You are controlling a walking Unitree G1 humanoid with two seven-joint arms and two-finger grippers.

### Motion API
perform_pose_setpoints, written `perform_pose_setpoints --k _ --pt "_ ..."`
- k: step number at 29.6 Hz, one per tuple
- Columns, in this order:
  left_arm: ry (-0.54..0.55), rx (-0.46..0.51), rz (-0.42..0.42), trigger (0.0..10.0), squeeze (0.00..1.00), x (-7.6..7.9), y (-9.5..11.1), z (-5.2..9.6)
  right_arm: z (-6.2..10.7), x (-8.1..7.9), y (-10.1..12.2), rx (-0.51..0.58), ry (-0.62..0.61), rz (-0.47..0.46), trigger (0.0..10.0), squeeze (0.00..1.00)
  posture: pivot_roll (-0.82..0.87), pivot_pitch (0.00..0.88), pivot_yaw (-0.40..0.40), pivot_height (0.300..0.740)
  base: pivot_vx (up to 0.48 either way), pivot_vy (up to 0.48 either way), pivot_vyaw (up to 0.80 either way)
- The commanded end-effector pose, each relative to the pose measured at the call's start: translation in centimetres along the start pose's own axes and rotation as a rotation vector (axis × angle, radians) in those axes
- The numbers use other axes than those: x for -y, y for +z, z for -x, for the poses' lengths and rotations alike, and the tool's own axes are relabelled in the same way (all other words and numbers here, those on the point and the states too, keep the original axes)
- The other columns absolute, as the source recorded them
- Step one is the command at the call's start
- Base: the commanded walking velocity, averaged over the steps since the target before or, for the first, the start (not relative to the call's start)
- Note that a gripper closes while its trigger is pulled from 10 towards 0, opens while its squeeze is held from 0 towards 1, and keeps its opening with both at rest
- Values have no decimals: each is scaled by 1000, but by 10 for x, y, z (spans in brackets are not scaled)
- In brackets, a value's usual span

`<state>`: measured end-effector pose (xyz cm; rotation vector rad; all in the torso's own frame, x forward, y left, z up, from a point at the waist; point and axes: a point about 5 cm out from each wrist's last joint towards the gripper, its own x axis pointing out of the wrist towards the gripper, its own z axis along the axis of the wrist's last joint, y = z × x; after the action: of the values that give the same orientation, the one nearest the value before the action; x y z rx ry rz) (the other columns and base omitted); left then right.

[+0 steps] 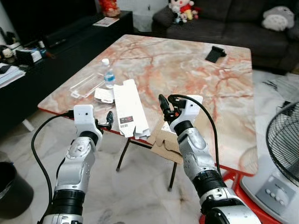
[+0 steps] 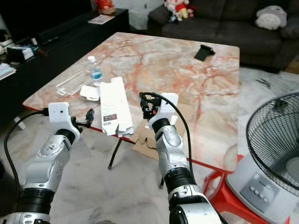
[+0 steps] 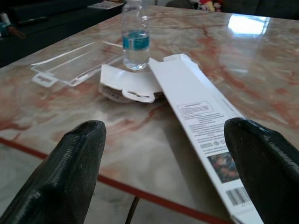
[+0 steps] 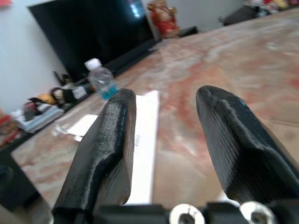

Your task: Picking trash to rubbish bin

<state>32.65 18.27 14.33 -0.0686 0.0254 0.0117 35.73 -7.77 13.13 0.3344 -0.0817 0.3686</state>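
A long flattened white carton point(image 1: 128, 108) lies at the near edge of the marble table point(image 1: 187, 65). Beside it rest a small white packaging piece point(image 1: 103, 95), a clear plastic blister point(image 1: 86, 85) and a small water bottle point(image 1: 108, 74). A brown cardboard piece point(image 1: 166, 140) hangs over the table's near edge. My left gripper point(image 1: 108, 120) is open at the table edge, just left of the carton point(image 3: 196, 107). My right gripper point(image 1: 166, 105) is open above the table, just right of the carton point(image 4: 145, 135), with nothing between its fingers.
A dark round container point(image 1: 11, 186) stands on the floor at the lower left. A fan point(image 1: 285, 144) stands at the right. A black object point(image 1: 215, 53) lies on the table's far side. A dark cabinet point(image 1: 56, 46) runs along the left, a sofa point(image 1: 233, 23) behind.
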Motion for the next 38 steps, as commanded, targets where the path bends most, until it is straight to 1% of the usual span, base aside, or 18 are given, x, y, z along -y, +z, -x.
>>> perform_pose_setpoints --k 1,4,5,7,8,11,13,17,19,21,22,24,28,32,33,34,35,38 --pt "15 15 0 10000 0 -3 7 0 -2 -3 5 14 16 -2 10000 0 88 81 -8 740 0 0 0" --pt "14 16 4 10000 0 -2 8 1 -2 -1 6 14 19 0 10000 0 83 79 -10 740 0 0 0" --pt "16 14 25 10000 0 1 6 1 -1 0 8 15 21 3 10000 0 55 77 -35 740 0 0 0" --pt "8 13 68 10000 0 9 2 0 0 5 12 17 23 11 10000 0 44 79 -44 740 0 0 0" --pt "-11 10 89 10000 0 18 -2 0 1 10 14 15 18 25 10000 0 34 80 -58 740 0 0 0" --pt "-56 1 121 10000 0 35 -6 0 2 17 18 8 17 46 10000 0 17 81 -98 740 0 0 0" --pt "-62 -6 139 10000 0 41 -8 0 2 18 19 -2 29 60 10000 0 14 80 -109 740 0 0 0" --pt "-64 -25 151 10000 0 46 -13 -2 1 17 20 -5 36 67 10000 0 10 75 -115 740 0 0 0" --pt "-56 -30 154 10000 0 46 -13 -2 1 17 21 -4 35 65 10000 0 11 74 -115 740 0 0 0" --pt "-10 -27 167 10000 0 39 -10 -3 1 16 21 -3 35 60 10000 0 12 73 -113 740 0 0 0" --pt "9 -22 158 10000 0 35 -8 -3 1 15 21 -4 36 58 10000 0 22 68 -110 740 0 0 0" --pt "50 5 134 10000 0 21 1 -1 0 13 20 -7 37 55 10000 0 26 70 -100 740 0 0 0" --pt "57 3 101 10000 0 14 3 0 0 15 19 -6 28 48 10000 0 30 70 -81 740 0 0 0" --pt "51 -18 105 10000 0 12 -2 -2 0 15 21 8 24 52 10000 0 3 59 -65 740 0 0 0" --pt "42 -42 117 10000 0 13 -8 -6 0 16 25 21 13 51 10000 0 -9 50 -63 740 0 0 0" --pt "42 -42 117 10000 0 13 -8 -6 0 16 25 21 13 51 10000 0 -9 50 -63 740 0 0 0" --pt "38 -65 146 10000 0 13 -14 -10 0 18 27 26 6 53 10000 0 -13 42 -63 740 0 0 0" --pt "24 -94 197 10000 0 15 -21 -16 0 20 28 26 1 57 10000 0 -13 40 -66 740 0 0 0"
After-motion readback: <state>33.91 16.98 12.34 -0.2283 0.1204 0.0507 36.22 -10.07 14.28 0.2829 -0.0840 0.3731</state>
